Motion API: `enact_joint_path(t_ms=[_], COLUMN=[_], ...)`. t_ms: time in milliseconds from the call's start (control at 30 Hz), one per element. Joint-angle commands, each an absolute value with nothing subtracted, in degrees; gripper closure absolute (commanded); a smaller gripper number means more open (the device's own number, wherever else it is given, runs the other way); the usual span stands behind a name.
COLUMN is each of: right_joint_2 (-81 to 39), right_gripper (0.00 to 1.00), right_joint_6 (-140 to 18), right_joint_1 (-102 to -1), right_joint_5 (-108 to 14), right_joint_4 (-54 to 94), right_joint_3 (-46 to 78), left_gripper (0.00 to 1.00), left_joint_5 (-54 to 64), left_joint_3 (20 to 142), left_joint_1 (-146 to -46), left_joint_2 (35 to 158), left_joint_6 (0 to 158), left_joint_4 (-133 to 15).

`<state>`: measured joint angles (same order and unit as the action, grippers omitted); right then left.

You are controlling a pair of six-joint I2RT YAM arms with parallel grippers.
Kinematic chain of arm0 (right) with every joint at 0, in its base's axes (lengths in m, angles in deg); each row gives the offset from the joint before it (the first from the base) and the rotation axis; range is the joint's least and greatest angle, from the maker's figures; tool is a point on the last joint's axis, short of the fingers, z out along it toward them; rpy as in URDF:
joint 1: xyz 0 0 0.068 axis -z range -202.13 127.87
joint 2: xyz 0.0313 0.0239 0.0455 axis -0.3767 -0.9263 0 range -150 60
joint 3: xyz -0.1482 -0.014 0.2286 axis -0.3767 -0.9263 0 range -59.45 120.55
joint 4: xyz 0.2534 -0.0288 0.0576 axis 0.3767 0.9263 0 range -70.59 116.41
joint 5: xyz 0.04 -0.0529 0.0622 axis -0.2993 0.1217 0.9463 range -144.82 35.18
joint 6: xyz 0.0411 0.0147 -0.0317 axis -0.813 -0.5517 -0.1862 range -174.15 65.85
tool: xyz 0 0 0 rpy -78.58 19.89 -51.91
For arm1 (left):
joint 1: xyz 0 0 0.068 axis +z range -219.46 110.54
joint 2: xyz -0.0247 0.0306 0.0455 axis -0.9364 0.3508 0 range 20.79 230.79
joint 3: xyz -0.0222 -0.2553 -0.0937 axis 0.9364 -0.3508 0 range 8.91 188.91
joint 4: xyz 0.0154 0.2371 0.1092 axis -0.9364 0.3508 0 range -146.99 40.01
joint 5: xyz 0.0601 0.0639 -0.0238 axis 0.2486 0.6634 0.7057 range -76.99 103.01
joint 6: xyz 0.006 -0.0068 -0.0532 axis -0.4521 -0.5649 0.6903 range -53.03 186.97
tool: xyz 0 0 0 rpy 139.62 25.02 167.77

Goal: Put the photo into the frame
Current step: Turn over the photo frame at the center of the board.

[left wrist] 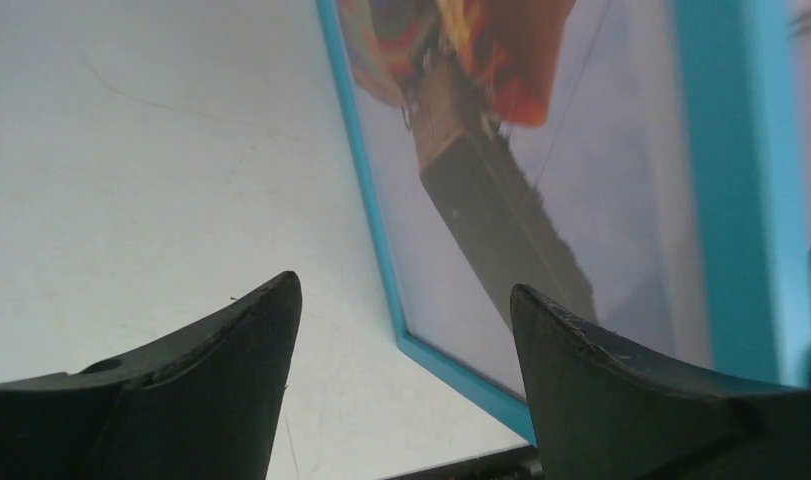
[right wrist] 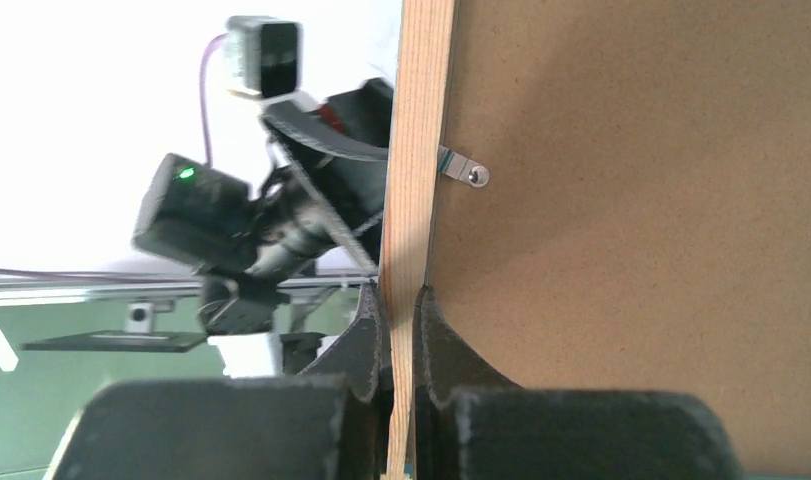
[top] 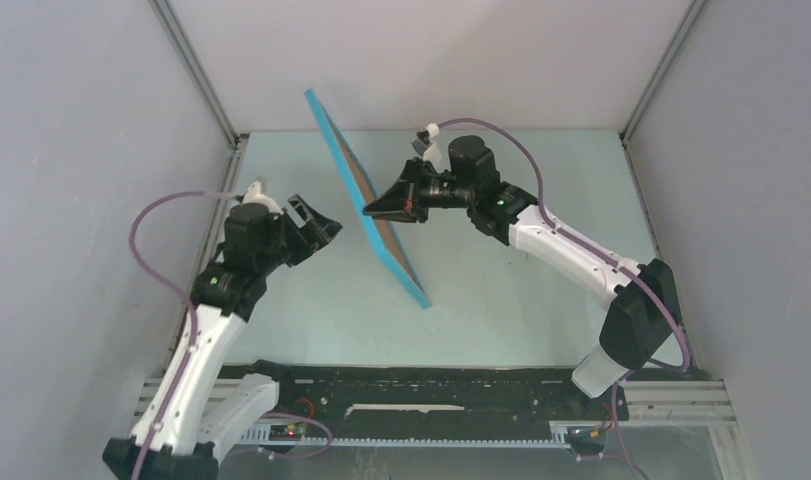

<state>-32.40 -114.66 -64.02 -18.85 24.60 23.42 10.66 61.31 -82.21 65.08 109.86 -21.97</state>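
Blue edging marks the frame (top: pixel 406 272) from above: it stands on edge, tilted over the table (top: pixel 521 300), and I cannot tell whether its low corner touches down. The right gripper (top: pixel 374 210) pinches its rim, I judge to keep it upright. The left gripper (top: pixel 319 226) hangs just beside the front face, spread wide and empty.

My left wrist view shows the photo (left wrist: pixel 501 150) already seated behind the front.

My right wrist view shows the jaws clamped on the light wood edge, beside the backing board (right wrist: pixel 631 280) and its metal clip (right wrist: pixel 468 173).
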Motion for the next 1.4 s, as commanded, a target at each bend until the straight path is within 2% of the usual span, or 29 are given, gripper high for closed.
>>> enact_joint_path(t_ms=[0,267,667,900,1033,1267,1367], right_joint_2=[-30.5,-27.9,-35.5,-47.2,-51.6,-59.0,-58.4], right_gripper=[1.00,1.00,1.00,1.00,1.00,1.00,1.00], right_joint_6=[-125.7,-131.6,-153.0,-164.2,-160.8,-155.0,-145.6], right_joint_1=[-58.2,-45.7,-28.4,-20.6,-17.7,-15.5,-16.3], right_joint_5=[-11.5,-5.0,8.2,11.9,14.1,15.4,16.2], right_joint_4=[5.4,-2.9,-42.7,-66.3,-66.8,-66.5,-55.4], right_joint_3=[21.0,12.6,-6.0,-12.7,-14.6,-16.4,-17.0], left_gripper=[0.17,0.16,0.14,0.13,0.13,0.14,0.12], left_joint_5=[-3.1,-6.9,-8.0,5.9,2.3,3.6,4.6], left_joint_3=[63.6,67.3,64.8,59.5,55.4,55.4,56.1], left_joint_1=[-81.9,-82.6,-83.5,-83.4,-83.4,-83.4,-83.2], left_joint_2=[71.9,77.6,89.8,96.8,100.7,104.0,102.1], left_joint_6=[110.0,111.4,109.7,110.2,113.4,111.9,110.2], left_joint_4=[-29.7,-32.8,-36.1,-39.1,-47.3,-46.7,-45.4])
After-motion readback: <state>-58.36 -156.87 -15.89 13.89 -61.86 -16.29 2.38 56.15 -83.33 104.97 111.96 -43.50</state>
